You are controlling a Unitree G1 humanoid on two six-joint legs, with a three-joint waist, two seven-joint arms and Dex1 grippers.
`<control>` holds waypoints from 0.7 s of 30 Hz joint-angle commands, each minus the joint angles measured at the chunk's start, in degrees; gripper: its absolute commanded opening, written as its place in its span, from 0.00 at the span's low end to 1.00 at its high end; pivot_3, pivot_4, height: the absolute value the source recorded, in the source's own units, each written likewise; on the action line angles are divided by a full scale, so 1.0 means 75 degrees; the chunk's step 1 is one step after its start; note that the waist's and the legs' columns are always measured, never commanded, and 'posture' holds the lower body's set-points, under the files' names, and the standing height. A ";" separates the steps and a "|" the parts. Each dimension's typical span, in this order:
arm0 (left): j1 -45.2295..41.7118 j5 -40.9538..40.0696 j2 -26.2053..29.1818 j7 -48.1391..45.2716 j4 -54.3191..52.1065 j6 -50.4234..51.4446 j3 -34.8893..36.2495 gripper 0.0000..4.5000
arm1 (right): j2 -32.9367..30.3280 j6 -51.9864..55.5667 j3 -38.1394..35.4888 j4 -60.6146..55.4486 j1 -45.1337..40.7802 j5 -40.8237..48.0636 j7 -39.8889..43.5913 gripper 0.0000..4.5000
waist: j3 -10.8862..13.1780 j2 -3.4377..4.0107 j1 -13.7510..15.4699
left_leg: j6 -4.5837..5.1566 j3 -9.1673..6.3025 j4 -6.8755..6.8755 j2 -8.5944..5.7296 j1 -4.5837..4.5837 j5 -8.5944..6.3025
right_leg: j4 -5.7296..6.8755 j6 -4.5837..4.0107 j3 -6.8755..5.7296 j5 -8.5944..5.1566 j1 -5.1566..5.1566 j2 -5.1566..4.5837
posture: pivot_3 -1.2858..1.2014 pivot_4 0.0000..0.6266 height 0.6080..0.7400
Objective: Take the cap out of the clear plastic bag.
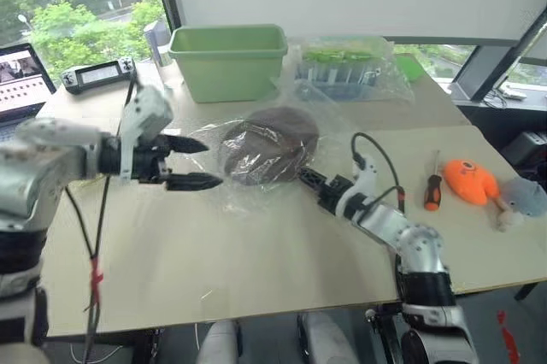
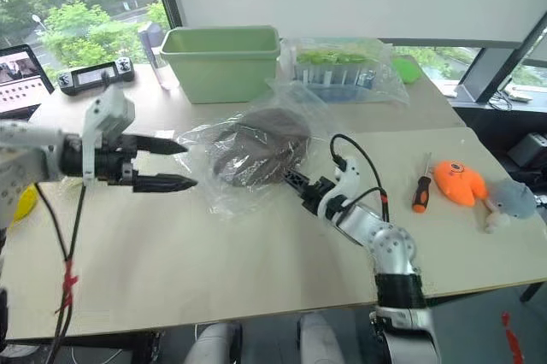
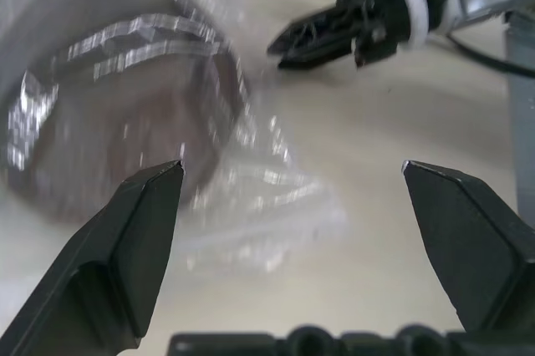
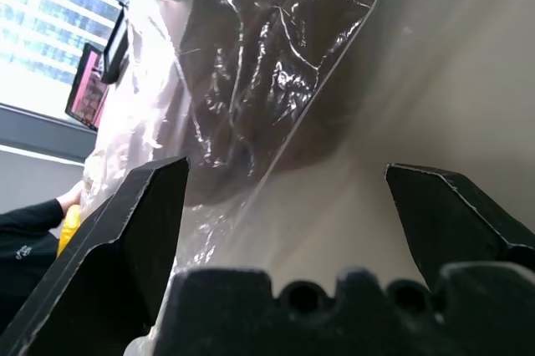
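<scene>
The dark brown cap (image 1: 269, 146) lies inside the clear plastic bag (image 1: 224, 191) at the middle of the table. My left gripper (image 1: 214, 163) hovers open at the bag's left edge, pointing at the cap, with nothing between its fingers (image 3: 142, 239). In the left wrist view the cap (image 3: 109, 122) and the wrinkled film (image 3: 267, 205) lie just ahead. My right gripper (image 1: 303, 176) rests low on the table at the bag's right side, open. In the right wrist view the bag's edge (image 4: 242, 205) runs between its fingers (image 4: 125, 239), with the cap (image 4: 267, 55) beyond.
A green bin (image 1: 226, 61) and a clear bag of green and blue things (image 1: 342, 65) stand behind the cap. A screwdriver (image 1: 433, 189) and an orange plush toy (image 1: 470, 180) lie to the right. A controller (image 1: 98, 73) and a laptop (image 1: 21, 78) sit at the far left.
</scene>
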 commanded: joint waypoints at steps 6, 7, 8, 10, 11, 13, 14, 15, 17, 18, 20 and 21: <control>0.1125 -0.0054 0.0327 0.0370 -0.0523 -0.0429 0.1191 1.00 | 0.0840 -0.0802 0.0047 0.2876 -0.1908 -0.1549 0.1958 0.99 | 0.0000 0.0000 0.0010 | -0.0002 -0.0012 -0.0016 0.0028 -0.0018 -0.0002 | -0.0002 0.0027 0.0010 0.0018 -0.0013 0.0045 | 0.52 0.24 0.98; 0.1385 -0.0060 0.0332 0.0380 -0.0561 -0.0503 0.1399 1.00 | 0.0890 -0.0983 -0.0020 0.3307 -0.2089 -0.1741 0.2067 0.99 | 0.0000 0.0001 0.0006 | -0.0006 -0.0010 -0.0017 0.0038 -0.0019 -0.0004 | -0.0002 0.0024 0.0010 0.0017 -0.0019 0.0053 | 0.52 0.24 0.98; 0.1560 -0.0073 0.0335 0.0392 -0.0589 -0.0556 0.1539 1.00 | 0.0923 -0.1110 -0.0083 0.3619 -0.2220 -0.1895 0.2162 0.99 | 0.0000 0.0001 0.0005 | -0.0008 -0.0011 -0.0018 0.0048 -0.0022 -0.0006 | -0.0001 0.0019 0.0009 0.0016 -0.0022 0.0062 | 0.52 0.24 0.98; 0.2010 -0.0086 0.0354 0.0335 -0.0605 -0.0721 0.1907 1.00 | 0.0963 -0.1508 -0.0300 0.4297 -0.2462 -0.2189 0.2336 0.88 | 0.0000 0.0001 0.0007 | -0.0010 -0.0011 -0.0019 0.0071 -0.0020 -0.0007 | 0.0002 0.0003 0.0005 0.0019 -0.0026 0.0083 | 0.52 0.24 0.98; 0.2212 -0.0086 0.0368 0.0299 -0.0602 -0.0812 0.2059 1.00 | 0.0970 -0.1654 -0.0392 0.4559 -0.2553 -0.2326 0.2425 0.84 | 0.0000 0.0001 0.0003 | -0.0010 -0.0012 -0.0019 0.0078 -0.0019 -0.0007 | 0.0002 -0.0003 0.0001 0.0021 -0.0026 0.0089 | 0.52 0.24 0.98; 0.2689 -0.0044 0.0382 0.0191 -0.0578 -0.1037 0.2380 1.00 | 0.0973 -0.1948 -0.0601 0.4999 -0.2717 -0.2528 0.2487 0.70 | 0.0001 0.0002 0.0011 | -0.0010 -0.0010 -0.0020 0.0085 -0.0003 -0.0007 | 0.0007 -0.0016 0.0001 0.0019 -0.0021 0.0092 | 0.52 0.24 0.98; 0.2826 -0.0036 0.0375 0.0174 -0.0572 -0.1118 0.2453 1.00 | 0.0966 -0.2014 -0.0678 0.5105 -0.2775 -0.2617 0.2530 0.62 | 0.0002 0.0003 0.0011 | -0.0010 -0.0012 -0.0018 0.0089 -0.0001 -0.0007 | 0.0012 -0.0026 -0.0007 0.0014 -0.0020 0.0093 | 0.52 0.24 0.98; 0.2924 -0.0039 0.0372 0.0167 -0.0571 -0.1184 0.2502 1.00 | 0.0964 -0.2061 -0.0738 0.5194 -0.2825 -0.2695 0.2578 0.54 | 0.0002 0.0004 0.0018 | -0.0011 -0.0009 -0.0019 0.0090 0.0005 -0.0007 | 0.0012 -0.0056 -0.0006 -0.0001 -0.0017 0.0092 | 0.52 0.24 0.98; 0.3073 -0.0035 0.0366 0.0150 -0.0556 -0.1327 0.2549 1.00 | 0.0946 -0.2109 -0.0762 0.5181 -0.2859 -0.2881 0.2719 0.39 | 0.0001 0.0003 0.0039 | -0.0011 -0.0012 -0.0017 0.0092 0.0018 -0.0007 | 0.0013 -0.0075 -0.0011 -0.0012 0.0000 0.0091 | 0.52 0.24 0.98; 0.3133 -0.0024 0.0367 0.0111 -0.0518 -0.1431 0.2556 1.00 | 0.0935 -0.2075 -0.0745 0.5068 -0.2849 -0.2963 0.2772 0.30 | 0.0001 0.0003 0.0044 | -0.0011 -0.0011 -0.0015 0.0091 0.0024 -0.0007 | 0.0011 -0.0075 -0.0011 -0.0012 0.0007 0.0088 | 0.52 0.24 0.98; 0.3120 0.0037 0.0384 0.0057 -0.0354 -0.1635 0.2474 1.00 | 0.0893 -0.1838 -0.0661 0.4743 -0.2804 -0.3060 0.2969 0.16 | -0.0001 0.0000 0.0053 | -0.0012 -0.0008 -0.0013 0.0090 0.0025 -0.0007 | 0.0005 -0.0075 -0.0012 -0.0012 0.0015 0.0083 | 0.52 0.24 0.98; 0.3079 0.0074 0.0395 0.0031 -0.0257 -0.1733 0.2413 1.00 | 0.0864 -0.1649 -0.0594 0.4532 -0.2749 -0.3084 0.3093 0.09 | -0.0002 -0.0001 0.0057 | -0.0012 -0.0008 -0.0012 0.0091 0.0024 -0.0007 | 0.0004 -0.0075 -0.0012 -0.0012 0.0015 0.0083 | 0.52 0.24 0.98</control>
